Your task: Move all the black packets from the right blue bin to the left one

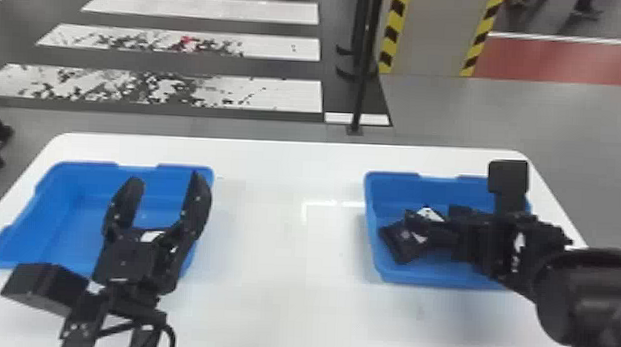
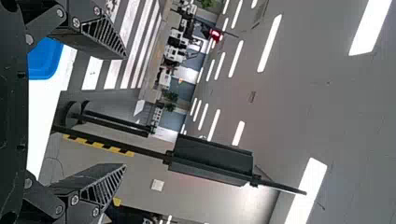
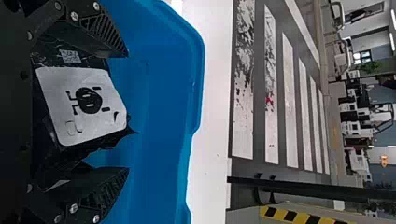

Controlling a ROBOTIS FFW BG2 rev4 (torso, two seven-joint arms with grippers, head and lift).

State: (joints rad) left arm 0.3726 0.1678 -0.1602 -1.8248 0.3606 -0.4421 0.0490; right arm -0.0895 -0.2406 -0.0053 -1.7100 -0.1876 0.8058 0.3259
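Observation:
In the head view my left gripper [image 1: 165, 179] stands open above the left blue bin [image 1: 65, 210]; its spread fingers frame the left gripper [image 2: 125, 111] area in the left wrist view too. My right gripper [image 1: 417, 225] is low in the right blue bin [image 1: 415, 278], over a black packet [image 1: 400, 243] near that bin's left wall. In the right wrist view the right gripper [image 3: 127, 112] has its fingers wide apart, with a white-labelled black packet [image 3: 84, 105] lying between them. Parts of the packets are hidden under the hand, so their number is unclear.
Both bins stand on a white table [image 1: 280, 264], with a wide stretch of tabletop between them. A thin black pole [image 1: 361, 87] stands on the floor beyond the table's far edge. The right forearm crosses the right bin's near right corner.

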